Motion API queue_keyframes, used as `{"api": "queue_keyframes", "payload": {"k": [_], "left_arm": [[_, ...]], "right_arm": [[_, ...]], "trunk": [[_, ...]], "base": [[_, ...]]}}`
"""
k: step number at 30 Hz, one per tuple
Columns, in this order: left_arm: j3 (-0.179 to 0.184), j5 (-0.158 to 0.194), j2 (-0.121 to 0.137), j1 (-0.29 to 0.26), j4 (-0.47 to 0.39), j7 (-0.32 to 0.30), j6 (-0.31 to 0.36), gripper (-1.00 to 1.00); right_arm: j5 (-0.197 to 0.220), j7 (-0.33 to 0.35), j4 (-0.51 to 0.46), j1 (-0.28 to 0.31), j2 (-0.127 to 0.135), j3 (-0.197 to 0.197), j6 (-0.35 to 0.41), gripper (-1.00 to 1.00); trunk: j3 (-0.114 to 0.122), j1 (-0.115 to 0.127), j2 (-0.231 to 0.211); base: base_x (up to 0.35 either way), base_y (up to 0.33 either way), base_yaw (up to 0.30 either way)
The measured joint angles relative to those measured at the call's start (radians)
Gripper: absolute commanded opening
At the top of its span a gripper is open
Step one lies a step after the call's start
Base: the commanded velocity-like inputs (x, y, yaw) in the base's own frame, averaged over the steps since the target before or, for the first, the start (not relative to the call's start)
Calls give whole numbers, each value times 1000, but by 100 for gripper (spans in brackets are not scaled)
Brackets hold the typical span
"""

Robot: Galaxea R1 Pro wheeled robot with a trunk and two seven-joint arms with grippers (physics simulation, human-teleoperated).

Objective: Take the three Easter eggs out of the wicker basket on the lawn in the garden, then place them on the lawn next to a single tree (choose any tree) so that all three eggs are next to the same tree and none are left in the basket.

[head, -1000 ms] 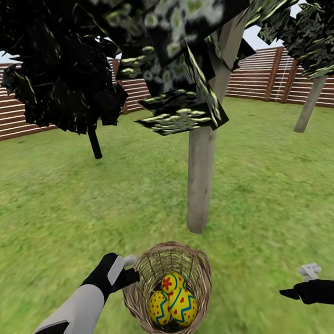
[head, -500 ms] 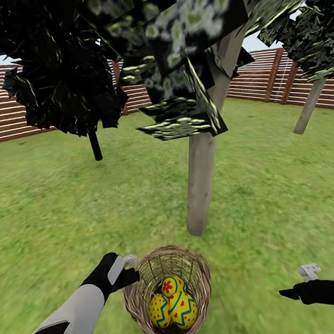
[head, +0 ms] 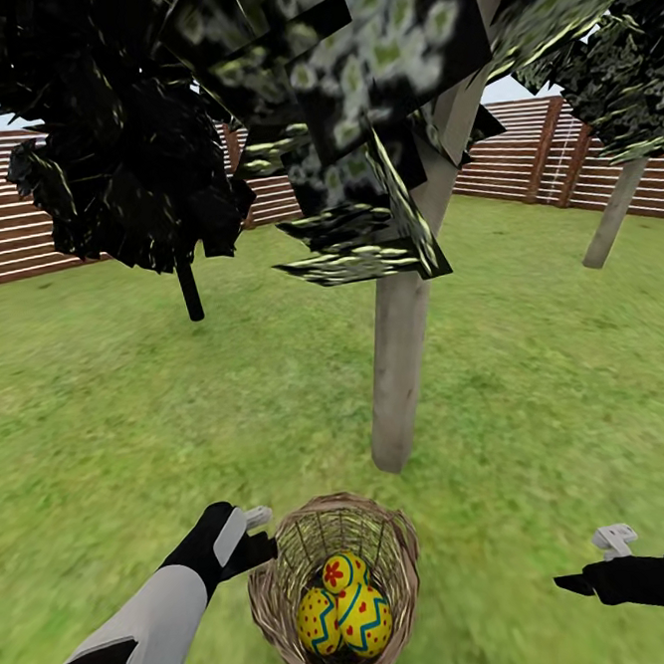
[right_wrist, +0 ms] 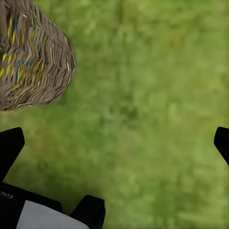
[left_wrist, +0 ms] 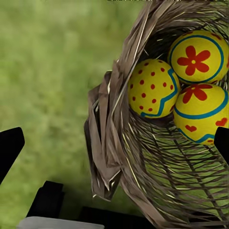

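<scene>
The wicker basket [head: 264, 589] stands on the lawn [head: 129, 418] just in front of a pale tree [head: 400, 367] trunk. In it lie the three Easter eggs: a flowered one [head: 344, 571] on top, a dotted one [head: 316, 621] and a hearted one [head: 366, 619]. My left gripper [head: 250, 538] hovers at the basket's left rim and is open. In the left wrist view its fingers straddle the rim [left_wrist: 107, 119], with the dotted egg [left_wrist: 150, 88], flowered egg [left_wrist: 195, 57] and hearted egg [left_wrist: 200, 112] beyond. My right gripper [head: 591, 579] is open over bare grass, right of the basket [right_wrist: 33, 62].
A thin black-trunked tree [head: 189, 288] stands at the back left and another pale trunk [head: 612, 215] at the far right. A reddish slat fence [head: 5, 233] rings the grass. Dark foliage [head: 334, 102] hangs low over the near trunk. Open grass lies all around the trunk's base.
The whole head picture has slid slightly downward, so the camera has moved; basket and trunk base sit a little lower. Both arms keep their places in the picture.
</scene>
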State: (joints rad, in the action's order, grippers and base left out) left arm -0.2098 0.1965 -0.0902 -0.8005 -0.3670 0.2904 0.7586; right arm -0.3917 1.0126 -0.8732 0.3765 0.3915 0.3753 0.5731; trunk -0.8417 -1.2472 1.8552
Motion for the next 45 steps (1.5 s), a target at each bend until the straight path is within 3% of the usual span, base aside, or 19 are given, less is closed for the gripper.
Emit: {"api": "queue_keyframes", "payload": {"k": [4, 9, 15, 21, 32, 37, 39, 45], "left_arm": [[-10, 0, 2, 0, -5, 0, -1, 100], [-93, -2, 8, 0, -7, 1, -3, 100], [-116, -1, 39, 0, -8, -2, -4, 100], [-180, 0, 57, 0, -13, -3, -5, 100], [-205, -1, 100, 2, -25, -5, -1, 100], [-312, -3, 107, 2, -25, -5, -7, 100], [-354, -5, 113, 2, -25, -5, -9, 100], [-365, -5, 108, 2, -24, -5, -10, 100]], "right_arm": [[-1, 0, 0, 0, -1, -1, -1, 100], [-3, -1, 0, 0, -1, -1, -1, 100], [-2, -2, 0, 0, -1, -1, -1, 100], [-3, -2, 1, 0, -2, -1, -1, 100], [-3, -2, 0, 0, -2, -1, -3, 100], [-4, -3, -9, 3, -4, -16, 3, 100], [-5, -8, -13, 19, -20, -32, 9, 100], [-7, -21, -17, 50, -34, -44, 10, 100]], "trunk": [[0, 0, 0], [-1, 0, 0], [-1, 0, 0], [-1, 0, 0], [-1, 0, 0], [-1, 0, 0], [-1, 0, 0], [-1, 0, 0]], "base": [[0, 0, 0], [0, 0, 0], [0, 0, 0], [0, 0, 0], [0, 0, 0], [0, 0, 0], [0, 0, 0], [0, 0, 0]]}}
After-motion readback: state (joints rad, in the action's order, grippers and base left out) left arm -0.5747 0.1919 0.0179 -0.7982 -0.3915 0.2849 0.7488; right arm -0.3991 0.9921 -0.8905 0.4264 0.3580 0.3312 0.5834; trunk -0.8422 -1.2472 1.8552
